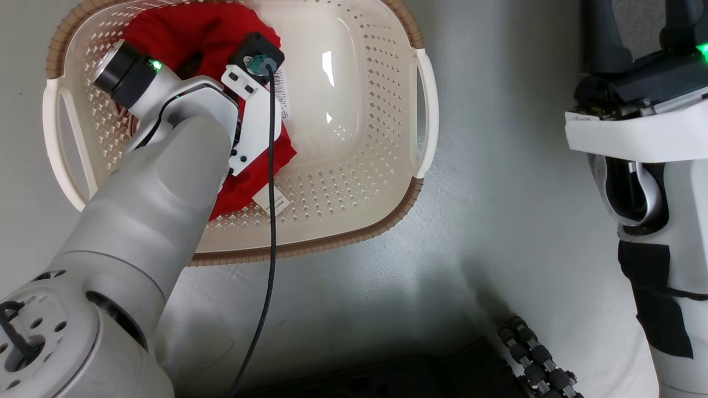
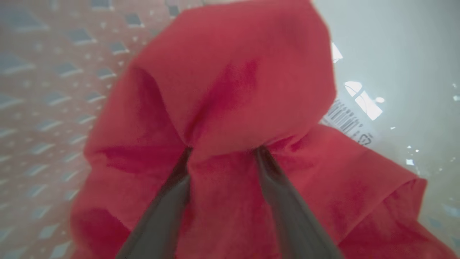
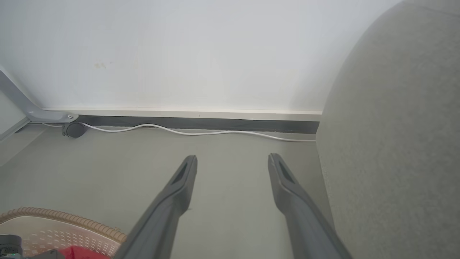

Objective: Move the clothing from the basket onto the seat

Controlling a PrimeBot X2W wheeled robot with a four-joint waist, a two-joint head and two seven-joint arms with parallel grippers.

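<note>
The left claw (image 2: 222, 151) is down in the basket (image 1: 359, 182). Its two dark fingers (image 2: 169, 212) stand apart, released rather than clenched, their tips buried in the clothing (image 2: 230, 82). A fold of the red cloth bunches between them and a larger fold rises like a hood just past the tips. A white barcode label (image 2: 346, 122) shows at the cloth's edge on the right of the left wrist view. In the head view the pale left forearm (image 1: 166, 182) reaches over the near rim, with a black cable (image 1: 271, 221) running along it. The clothing lies heaped in the basket's left half, under the wrist, while the right half shows bare plastic. The basket stands on the grey floor (image 1: 442, 276).

The right claw (image 3: 233, 158) is well apart from the basket, fingers spread wide and grasping nothing, held above the floor. Past its tips a white cable (image 3: 201, 133) runs along the foot of a pale wall (image 3: 179, 54). The seat (image 3: 395, 144) is just beside this claw, its rounded grey edge taking up the right side of the right wrist view; no clothing is seen on that part.
</note>
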